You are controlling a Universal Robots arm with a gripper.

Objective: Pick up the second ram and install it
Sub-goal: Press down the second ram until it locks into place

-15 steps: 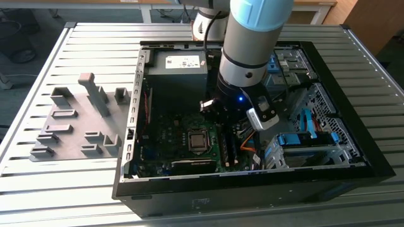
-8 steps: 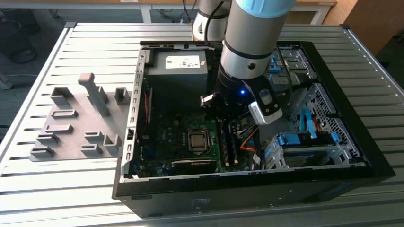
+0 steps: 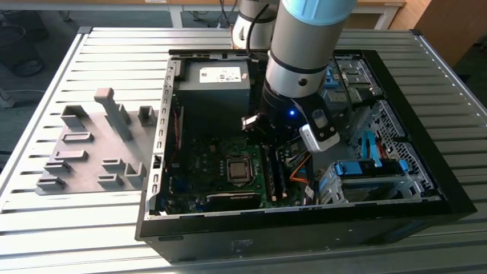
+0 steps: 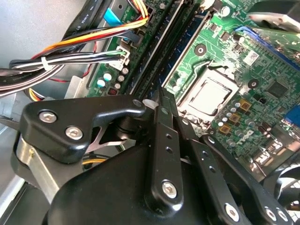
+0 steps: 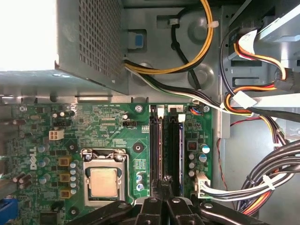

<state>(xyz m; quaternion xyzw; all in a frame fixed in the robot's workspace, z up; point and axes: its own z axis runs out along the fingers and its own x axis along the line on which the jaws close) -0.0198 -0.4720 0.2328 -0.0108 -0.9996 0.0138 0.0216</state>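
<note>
Arm reaches down into the open PC case (image 3: 163,114) on the slatted counter (image 3: 99,51). The claw (image 5: 161,190) hangs low over the motherboard (image 5: 108,126), right at the far end of the two long memory slots beside the CPU socket (image 5: 104,180). In the second wrist view a dark bluish strip (image 4: 185,44) runs along the slot on the CPU side. I take that for the second ram, edge-on and in or at its slot, w/ the claw sitting on top of one end, but can't confirm it's seated or that the end latches are home. Claw's black link arms are drawn in close together. It's shut, not pinching the stick; whether it's pressing on it: can't tell. Handling, as a judgement: light, stiff, thin board, won't flex much but is fragile, so chips and gold contacts shouldn't be squeezed or scraped. Best hold is across the flat faces near the top long edge, approx mid-length, so it stays upright and square to the slot; tilt would jam it. Cable bundle (image 5: 262,187) lies just beside the slots on the far side from the CPU, apart from the claw. Grey fixture (image 3: 95,148) sits on the counter at the exterior view's left, well apart.
</note>
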